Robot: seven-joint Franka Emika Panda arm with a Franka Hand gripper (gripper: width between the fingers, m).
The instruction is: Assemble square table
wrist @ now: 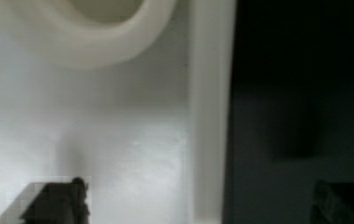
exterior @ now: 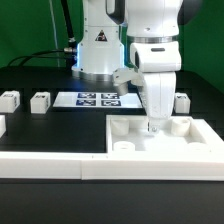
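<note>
Wrist view is showing my gripper (wrist: 195,204) gaping wide, empty, straddling the slab (wrist: 121,130) rim. I'm judging this as slab positioning. Next I'm needing to lift clear and fetch a leg (exterior: 41,100).

Square table slab (exterior: 165,137): white plastic, smooth, soft satin sheen. Up close the face looks faintly grained.
Legs (exterior: 40,100): same white plastic, with printed black-and-white tags.
Barrier wall (exterior: 50,165), near side: white, matt, smooth.
Marker board (exterior: 98,98), far side: flat white, black print, low gloss.
Table top (exterior: 30,125): black, matt.
Arm shell (exterior: 155,25): white, hard, glossy.
Gripper fingers (wrist: 58,203): white, with dull black pads.
</note>
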